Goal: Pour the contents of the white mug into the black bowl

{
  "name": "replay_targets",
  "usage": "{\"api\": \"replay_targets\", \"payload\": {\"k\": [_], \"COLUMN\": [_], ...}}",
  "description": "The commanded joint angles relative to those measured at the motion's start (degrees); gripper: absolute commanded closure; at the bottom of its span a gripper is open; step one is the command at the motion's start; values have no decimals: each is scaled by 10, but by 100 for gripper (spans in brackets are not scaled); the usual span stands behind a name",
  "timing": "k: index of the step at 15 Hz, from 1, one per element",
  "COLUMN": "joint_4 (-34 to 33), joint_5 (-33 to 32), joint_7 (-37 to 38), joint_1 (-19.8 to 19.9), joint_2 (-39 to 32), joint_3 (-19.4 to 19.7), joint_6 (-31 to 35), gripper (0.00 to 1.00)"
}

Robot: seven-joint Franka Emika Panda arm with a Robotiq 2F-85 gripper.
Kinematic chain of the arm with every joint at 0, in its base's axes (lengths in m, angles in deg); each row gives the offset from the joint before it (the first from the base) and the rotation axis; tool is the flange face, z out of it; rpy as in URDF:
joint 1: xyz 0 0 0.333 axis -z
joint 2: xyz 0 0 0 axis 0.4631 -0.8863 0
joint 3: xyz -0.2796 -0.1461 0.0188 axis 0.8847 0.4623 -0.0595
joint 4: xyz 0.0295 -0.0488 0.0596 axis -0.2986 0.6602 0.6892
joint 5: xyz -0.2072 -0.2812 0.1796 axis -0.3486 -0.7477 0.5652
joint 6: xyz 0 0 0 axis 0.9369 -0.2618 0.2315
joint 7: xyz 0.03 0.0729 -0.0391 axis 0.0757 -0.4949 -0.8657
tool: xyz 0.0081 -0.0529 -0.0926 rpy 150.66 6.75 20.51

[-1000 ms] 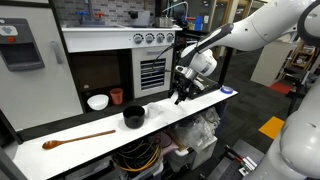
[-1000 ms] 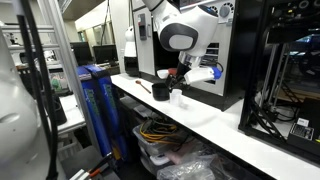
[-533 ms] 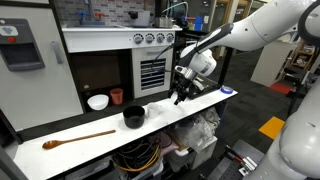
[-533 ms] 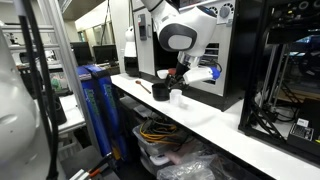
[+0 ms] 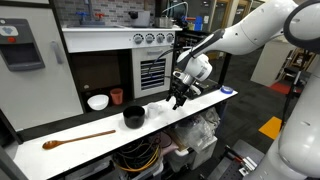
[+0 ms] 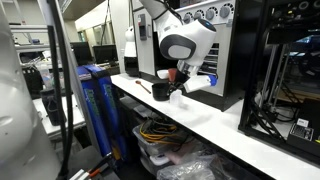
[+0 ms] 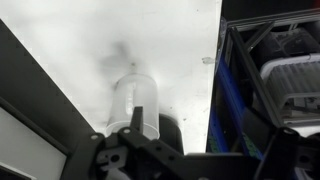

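A: Pose of arm (image 5: 245,30)?
B: Stretched across, wrist bent down, gripper (image 5: 180,98) just above counter (image 5: 205,101).
A: Jaws?
B: Wide open; nothing between them.
A: And white mug (image 5: 97,102)?
B: Close to gripper, beside black bowl (image 5: 134,117).

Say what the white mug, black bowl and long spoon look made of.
The white mug: smooth plain white, likely glazed ceramic or plastic. The black bowl: dark and fairly matte, plastic or ceramic, unclear which. The spoon: warm brown and unpainted, apparently wood.
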Motion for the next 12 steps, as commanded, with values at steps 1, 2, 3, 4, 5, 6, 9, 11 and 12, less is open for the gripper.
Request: {"api": "replay_targets", "payload": {"k": [1,2,3,4,5,6,9,11,12], "joint_4": [-24,-29,-35,-39,-47,-54,-75,-87,-91], "joint_5": [8,5,5,6,8,13,28,43,52], "joint_7": [-41,-47,-51,-57,-65,-73,-97,-113,-121], "joint_1": [21,24,26,29,33,36,50,58,61], "joint_2": [-30,-35,-40,-45,-52,-58,-78,-89,-95], "joint_3": [-22,-23,-24,-25,-25,-26,-30,-34,-37], "joint_6": [6,5,3,4,4,5,3,-1,-6], "gripper": [0,0,0,0,0,0,0,0,0]}}
